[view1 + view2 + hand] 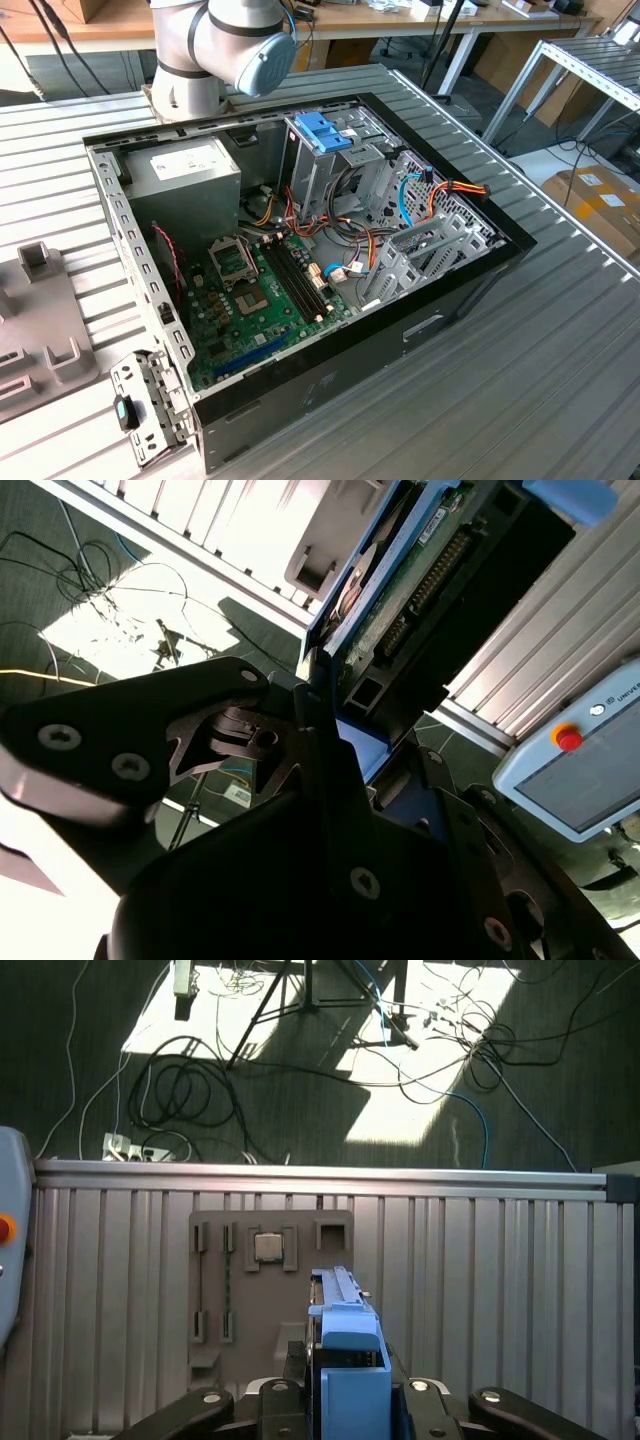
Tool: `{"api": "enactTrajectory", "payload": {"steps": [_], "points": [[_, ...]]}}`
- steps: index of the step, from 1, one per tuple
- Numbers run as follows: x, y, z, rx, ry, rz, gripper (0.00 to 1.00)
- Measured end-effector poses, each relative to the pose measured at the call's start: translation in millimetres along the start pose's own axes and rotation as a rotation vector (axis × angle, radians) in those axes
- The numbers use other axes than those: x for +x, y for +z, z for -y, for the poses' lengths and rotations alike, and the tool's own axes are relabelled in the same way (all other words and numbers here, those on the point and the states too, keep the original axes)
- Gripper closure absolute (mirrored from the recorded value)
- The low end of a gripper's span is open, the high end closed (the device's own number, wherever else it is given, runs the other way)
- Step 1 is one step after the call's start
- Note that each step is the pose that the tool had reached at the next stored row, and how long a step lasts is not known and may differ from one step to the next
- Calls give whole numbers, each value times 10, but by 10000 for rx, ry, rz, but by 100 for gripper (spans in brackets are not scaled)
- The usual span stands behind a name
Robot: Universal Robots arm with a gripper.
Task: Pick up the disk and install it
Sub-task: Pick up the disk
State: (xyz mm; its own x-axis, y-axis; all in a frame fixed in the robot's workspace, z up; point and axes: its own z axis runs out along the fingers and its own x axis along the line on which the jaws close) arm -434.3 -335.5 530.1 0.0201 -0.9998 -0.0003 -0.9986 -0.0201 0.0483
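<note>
The disk [345, 1345] stands edge-on between my fingers in the first wrist view, its blue carrier rail facing the camera. In the second wrist view the disk [405, 590] shows its green circuit board and connector, framed by blue plastic. My gripper [345, 1405] is shut on the disk, and its black jaws [340, 725] clamp the blue-railed end. The disk hangs above the ribbed metal table [480, 1280], over a grey fixture plate [270, 1290]. In the exterior view the open computer case [470, 290] lies on the table in front of the arm's base [215, 50].
Inside the case are a grey power-supply box [185, 170], a drive cage with a light-blue latch [325, 130], the motherboard [250, 300] and loose cables. A teach pendant [580, 760] lies on the table. Cables cover the floor [200, 1080] beyond the table edge.
</note>
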Motion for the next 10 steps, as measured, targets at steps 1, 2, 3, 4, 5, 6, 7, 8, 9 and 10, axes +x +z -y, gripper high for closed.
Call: {"api": "enactTrajectory", "payload": {"steps": [1,2,3,4,5,6,7,8,9,10], "points": [[0,0,4,1,0,0,63],[0,0,10,1,0,0,63],[0,0,15,1,0,0,63],[1,-1,20,0,0,0,63],[1,-1,26,0,0,0,63],[0,-2,34,-1,1,0,63],[1,-2,40,0,0,0,63],[1,-2,52,0,0,0,63],[1,-3,63,0,0,0,63],[2,-3,75,1,0,0,63]]}}
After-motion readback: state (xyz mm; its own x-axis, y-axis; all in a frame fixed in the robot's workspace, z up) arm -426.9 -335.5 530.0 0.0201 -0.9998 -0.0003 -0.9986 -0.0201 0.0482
